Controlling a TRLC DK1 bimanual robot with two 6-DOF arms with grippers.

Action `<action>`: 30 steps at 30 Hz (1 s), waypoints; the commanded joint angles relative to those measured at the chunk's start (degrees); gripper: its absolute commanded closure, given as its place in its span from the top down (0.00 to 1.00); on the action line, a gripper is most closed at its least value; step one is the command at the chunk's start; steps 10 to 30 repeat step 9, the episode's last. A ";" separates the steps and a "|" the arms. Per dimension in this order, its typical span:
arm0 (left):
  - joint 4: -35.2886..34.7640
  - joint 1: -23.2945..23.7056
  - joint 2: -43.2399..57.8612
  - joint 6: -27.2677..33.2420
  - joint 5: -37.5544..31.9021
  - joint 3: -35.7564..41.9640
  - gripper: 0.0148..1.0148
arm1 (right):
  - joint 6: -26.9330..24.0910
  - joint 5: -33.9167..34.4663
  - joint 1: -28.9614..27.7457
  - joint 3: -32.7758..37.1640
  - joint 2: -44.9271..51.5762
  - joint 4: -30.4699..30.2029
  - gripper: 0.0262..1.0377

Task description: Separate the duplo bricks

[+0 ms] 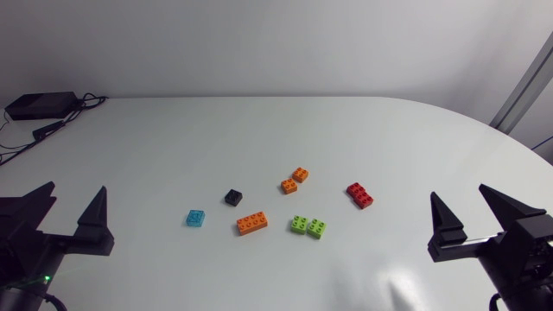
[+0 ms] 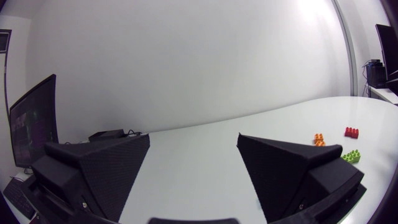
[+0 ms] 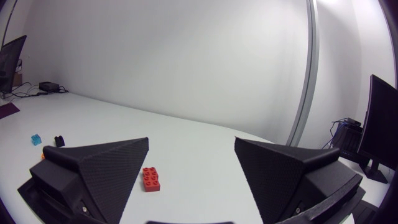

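Several duplo bricks lie in the middle of the white table: a blue brick [image 1: 197, 218], a small black brick [image 1: 233, 197], a long orange brick [image 1: 251, 224], two small orange bricks [image 1: 295, 180] touching at a corner, two green bricks [image 1: 308, 226] side by side, and a red brick [image 1: 360, 195]. My left gripper [image 1: 76, 187] stands open near the front left, well away from them. My right gripper [image 1: 459, 192] is open at the front right. Ahead of my left gripper [image 2: 193, 137] show orange [image 2: 319, 139], red [image 2: 352, 131] and green [image 2: 351, 155] bricks. The red brick [image 3: 150, 178] lies ahead of my right gripper [image 3: 192, 140].
A black box [image 1: 40, 105] with cables sits at the table's back left corner. The blue brick [image 3: 37, 139] and black brick [image 3: 59, 140] show far ahead of the right gripper, beside its finger.
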 commanded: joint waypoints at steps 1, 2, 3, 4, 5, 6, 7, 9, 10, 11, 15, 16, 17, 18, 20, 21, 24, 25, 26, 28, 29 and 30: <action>-0.22 0.57 -0.73 -1.26 0.28 -1.24 0.97 | 0.95 -0.25 -0.40 -2.39 -0.58 -0.01 0.96; -0.31 0.57 -0.73 -1.26 0.28 -1.24 0.97 | 0.95 -0.16 -0.57 -2.39 -0.58 -0.10 0.96; -0.31 0.65 -0.73 -1.09 0.28 -1.24 0.97 | 0.86 -0.16 -0.75 -2.39 -0.58 -0.10 0.96; -0.22 0.65 -0.82 -1.00 0.28 -1.24 0.97 | 0.86 -0.16 -1.01 -2.39 -0.58 -0.18 0.96; -0.31 0.57 -0.82 -1.00 0.28 -1.24 0.97 | 0.86 -0.16 -1.45 -2.39 -0.49 -0.36 0.96; -0.22 0.48 -0.82 -1.00 0.28 -1.24 0.97 | 0.68 -0.16 -1.80 -2.31 -0.49 -0.62 0.96; -0.31 0.39 -0.82 -1.00 0.37 -1.24 0.97 | 0.68 -0.16 -2.24 -2.31 -0.41 -0.71 0.96; -0.31 0.39 -0.82 -1.00 0.28 -1.24 0.97 | 0.68 -0.16 -2.33 -2.31 -0.41 -0.80 0.96; -0.31 0.39 -0.82 -1.00 0.28 -1.24 0.97 | 0.68 -0.16 -2.33 -2.31 -0.41 -0.80 0.96; -0.31 0.39 -0.82 -1.00 0.28 -1.24 0.97 | 0.68 -0.16 -2.33 -2.31 -0.41 -0.80 0.96; -0.31 0.39 -0.82 -1.00 0.28 -1.24 0.97 | 0.68 -0.16 -2.33 -2.31 -0.41 -0.80 0.96; -0.31 0.39 -0.82 -1.00 0.28 -1.24 0.97 | 0.68 -0.16 -2.33 -2.31 -0.41 -0.80 0.96; -0.31 0.39 -0.82 -1.00 0.28 -1.24 0.97 | 0.68 -0.16 -2.33 -2.31 -0.41 -0.80 0.96; -0.31 0.39 -0.82 -1.00 0.28 -1.24 0.97 | 0.68 -0.16 -2.33 -2.31 -0.41 -0.80 0.96; -0.31 0.39 -0.82 -1.00 0.28 -1.24 0.97 | 0.68 -0.16 -2.33 -2.31 -0.41 -0.80 0.96; -0.31 0.39 -0.82 -1.00 0.28 -1.24 0.97 | 0.68 -0.16 -2.33 -2.31 -0.41 -0.80 0.96; -0.31 0.39 -0.82 -1.00 0.28 -1.24 0.97 | 0.68 -0.16 -2.33 -2.31 -0.41 -0.80 0.96; -0.31 0.39 -0.82 -1.00 0.28 -1.24 0.97 | 0.68 -0.16 -2.33 -2.31 -0.41 -0.80 0.96; -0.31 0.39 -0.82 -1.00 0.28 -1.24 0.97 | 0.68 -0.16 -2.33 -2.31 -0.41 -0.80 0.96; -0.31 0.39 -0.82 -1.00 0.28 -1.24 0.97 | 0.68 -0.16 -2.33 -2.31 -0.41 -0.80 0.96; -0.31 0.39 -0.82 -1.00 0.28 -1.24 0.97 | 0.68 -0.16 -2.33 -2.31 -0.41 -0.80 0.96; -0.31 0.39 -0.82 -1.00 0.28 -1.24 0.97 | 0.68 -0.16 -2.33 -2.31 -0.41 -0.80 0.96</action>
